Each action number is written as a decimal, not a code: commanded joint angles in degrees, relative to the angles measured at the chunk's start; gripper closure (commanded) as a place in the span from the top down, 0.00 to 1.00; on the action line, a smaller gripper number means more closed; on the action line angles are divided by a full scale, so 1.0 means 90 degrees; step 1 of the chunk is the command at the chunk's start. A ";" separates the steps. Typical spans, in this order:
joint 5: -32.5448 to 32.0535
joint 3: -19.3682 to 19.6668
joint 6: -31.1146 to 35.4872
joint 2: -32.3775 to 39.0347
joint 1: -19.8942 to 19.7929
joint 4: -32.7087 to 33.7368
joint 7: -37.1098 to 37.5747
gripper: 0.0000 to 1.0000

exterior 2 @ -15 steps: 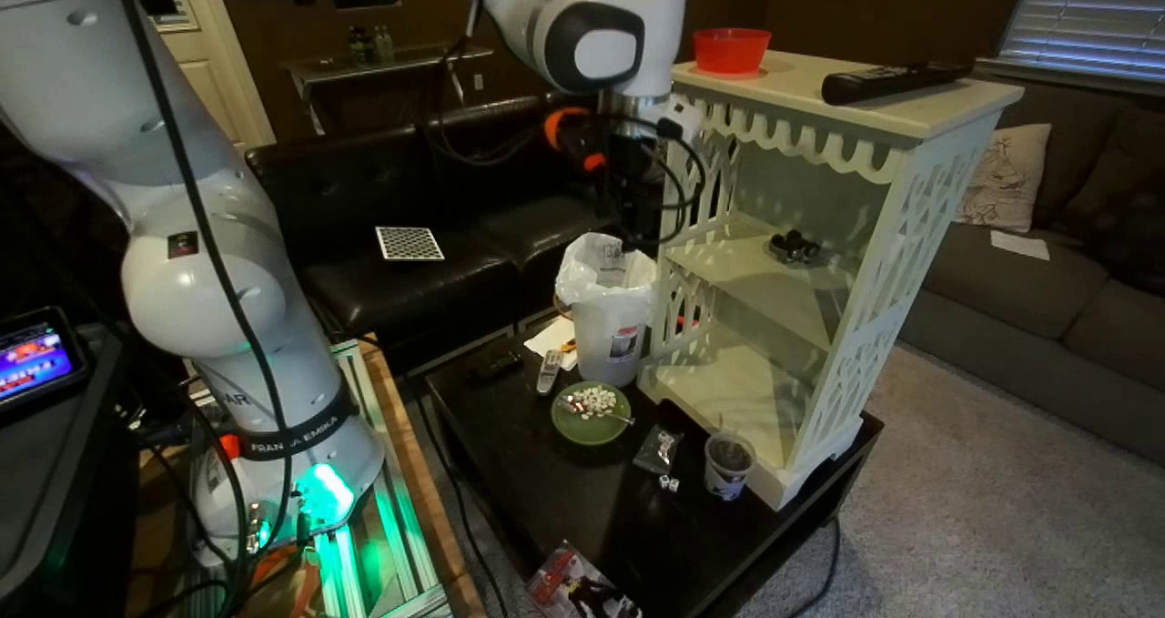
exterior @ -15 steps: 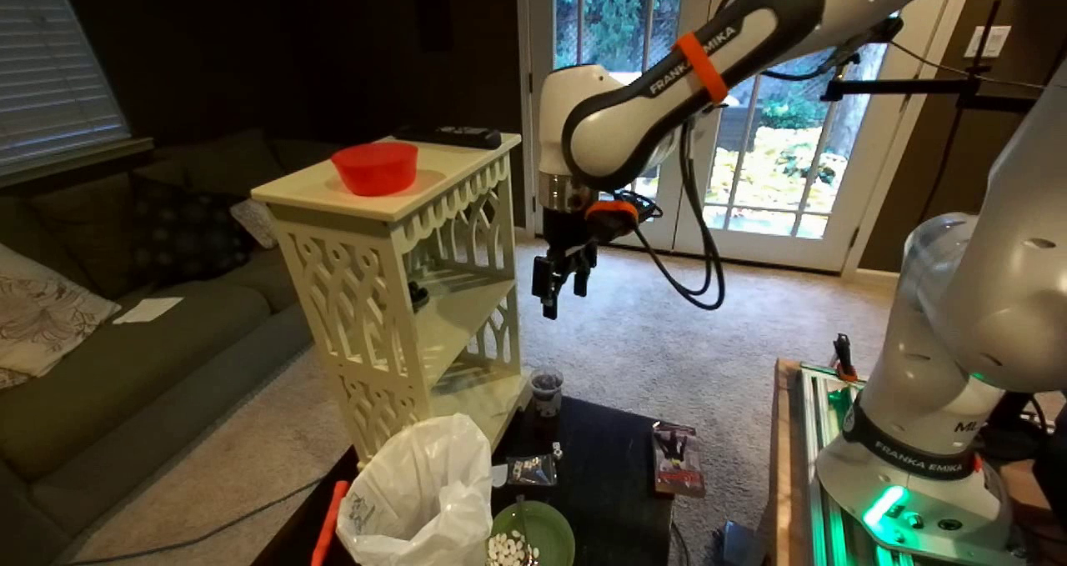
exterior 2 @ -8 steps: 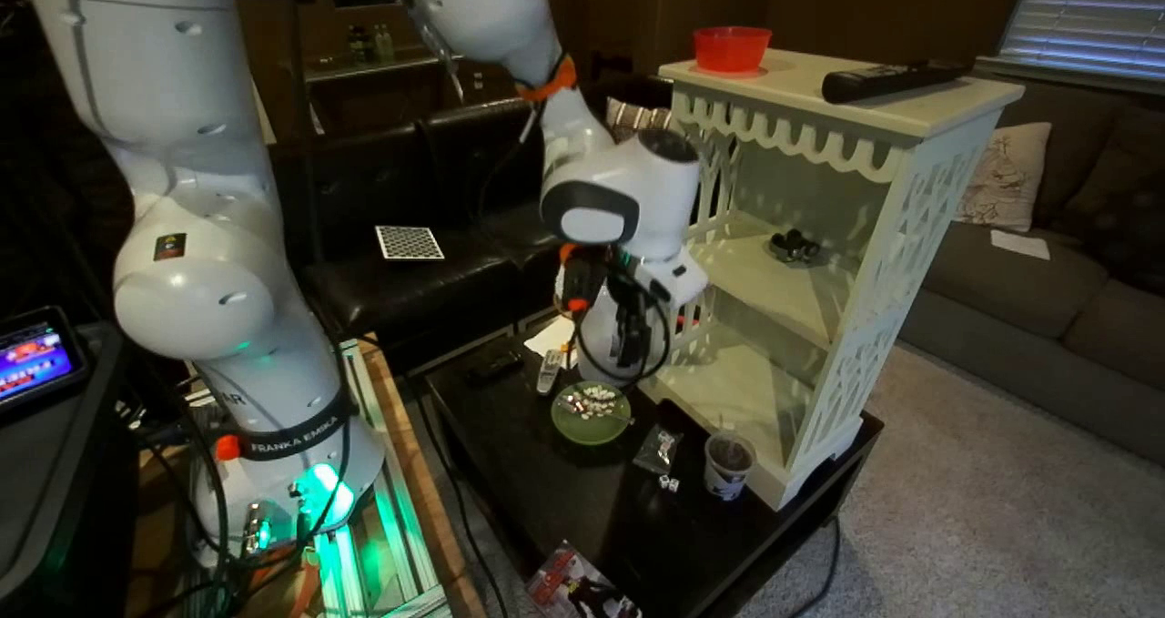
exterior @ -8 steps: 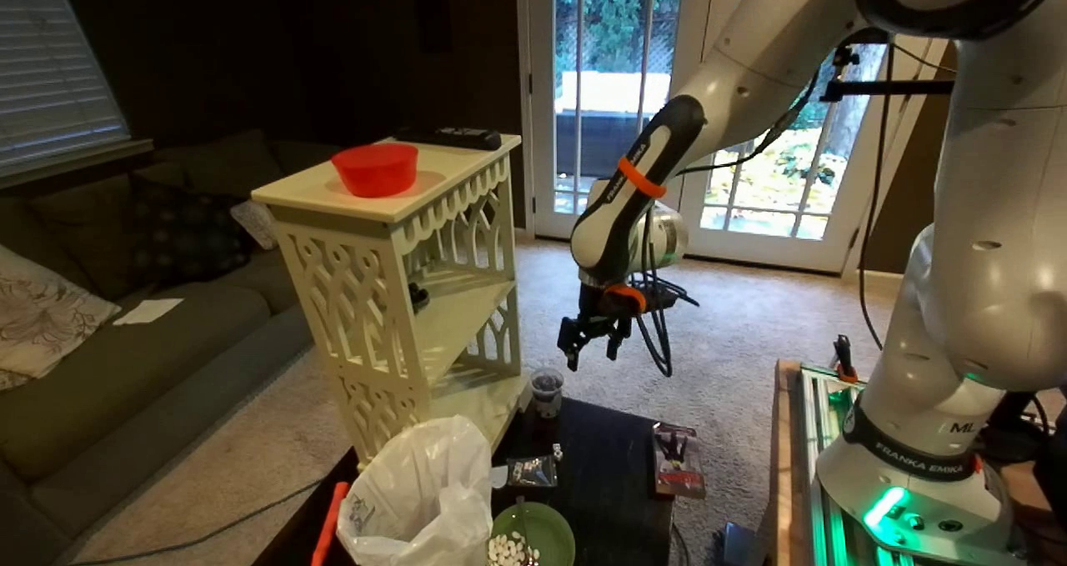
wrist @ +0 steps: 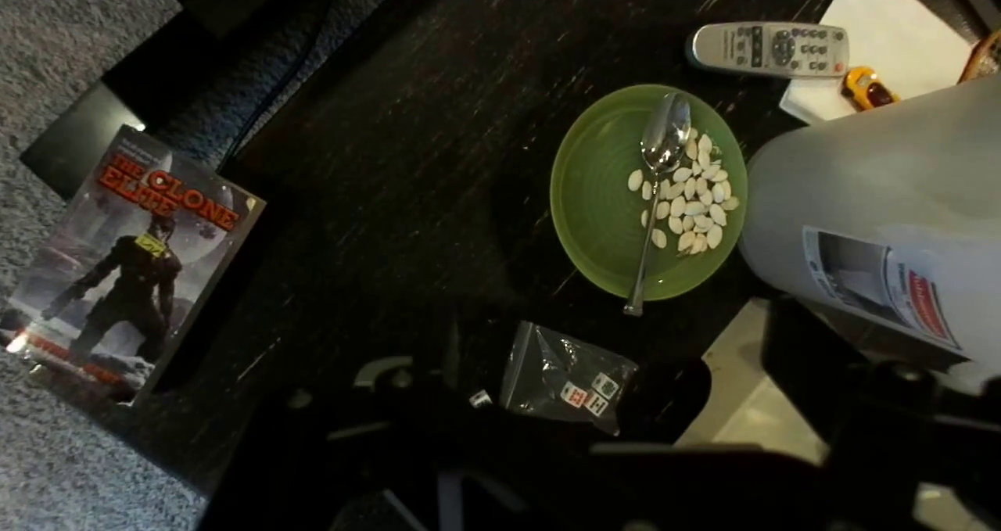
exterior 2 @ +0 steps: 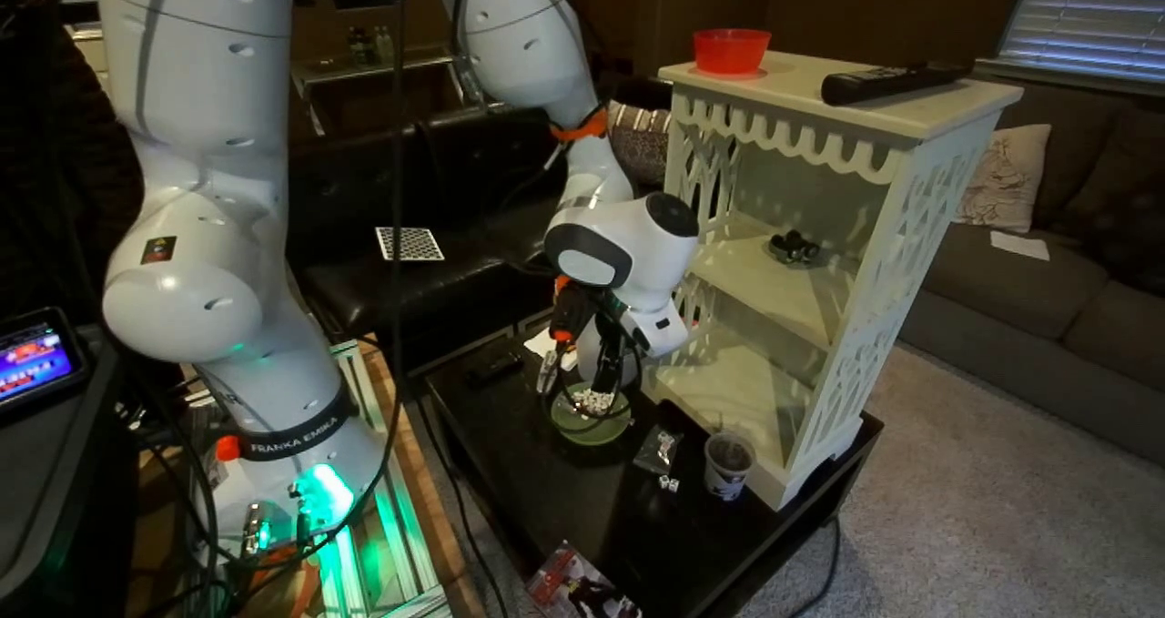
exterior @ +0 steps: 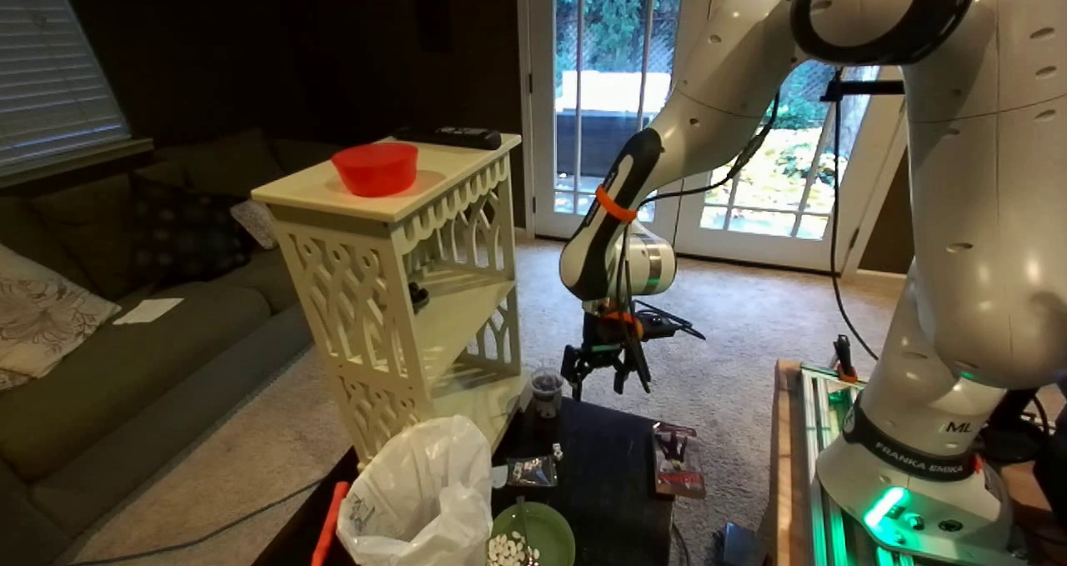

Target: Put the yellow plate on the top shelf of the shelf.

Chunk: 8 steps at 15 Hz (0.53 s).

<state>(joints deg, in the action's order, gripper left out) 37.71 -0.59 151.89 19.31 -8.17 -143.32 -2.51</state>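
Over the dark surface [wrist: 391, 148], poised with claw [exterior: 598, 391] spread wide, gripping nothing!
Looking down to the plate [wrist: 594, 195], loaded with seeds [wrist: 701, 202] and a spoon [wrist: 654, 191], flat on the surface just beside the bin [wrist: 884, 195]; and up to the shelf [exterior 2: 801, 68], topped by a bowl [exterior 2: 731, 52] and black remote [exterior 2: 887, 82].

You have dim light indoors, with daylight glaring through the doors [exterior: 696, 1]. You get dappled shadow inside the shelf [exterior 2: 774, 288], a near-black table [wrist: 391, 163], a glint on the book [wrist: 137, 265] at the table's edge, and a sharp plate [wrist: 598, 179].
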 commanded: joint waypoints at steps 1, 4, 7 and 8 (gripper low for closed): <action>-0.0054 -0.0084 0.0287 0.0673 0.0061 0.0304 -0.0013 1.00; 0.0533 -0.0531 0.0602 0.1790 -0.0342 0.0810 -0.0529 1.00; 0.1352 -0.1346 0.1512 0.2898 -0.0948 0.1307 -0.1472 1.00; 0.1608 -0.1706 0.1822 0.3265 -0.1261 0.1488 -0.1879 1.00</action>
<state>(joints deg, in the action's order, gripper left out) 45.09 -8.33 161.40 38.30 -12.86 -136.12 -10.03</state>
